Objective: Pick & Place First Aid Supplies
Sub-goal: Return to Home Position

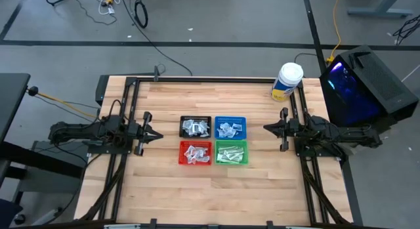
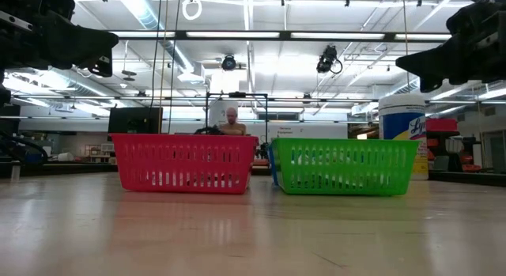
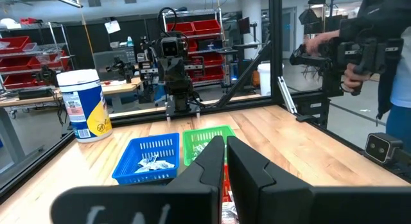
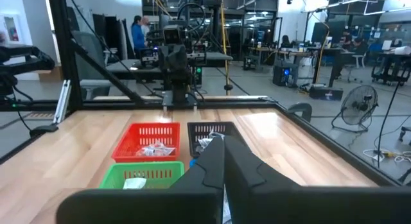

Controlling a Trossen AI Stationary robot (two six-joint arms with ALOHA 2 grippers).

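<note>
Four mesh trays stand in a square at the table's middle: black [image 1: 184,126], blue [image 1: 230,119], red [image 1: 195,144] and green [image 1: 231,144]. Small flat packets lie in each: white ones in the black tray [image 1: 195,128], blue tray [image 1: 229,130] and red tray [image 1: 196,154], white-and-green ones in the green tray [image 1: 230,154]. My left gripper [image 1: 159,134] [image 3: 225,142] hovers shut, left of the trays. My right gripper [image 1: 265,128] [image 4: 223,139] hovers shut, right of them. Both are above the table and point at the trays.
A big white jar with a yellow label [image 1: 287,81] stands near the table's far right corner. A black metal frame [image 1: 216,79] runs round the table. Bare wood lies in front of the trays. People show in the room beyond [image 3: 379,38] [image 2: 231,122].
</note>
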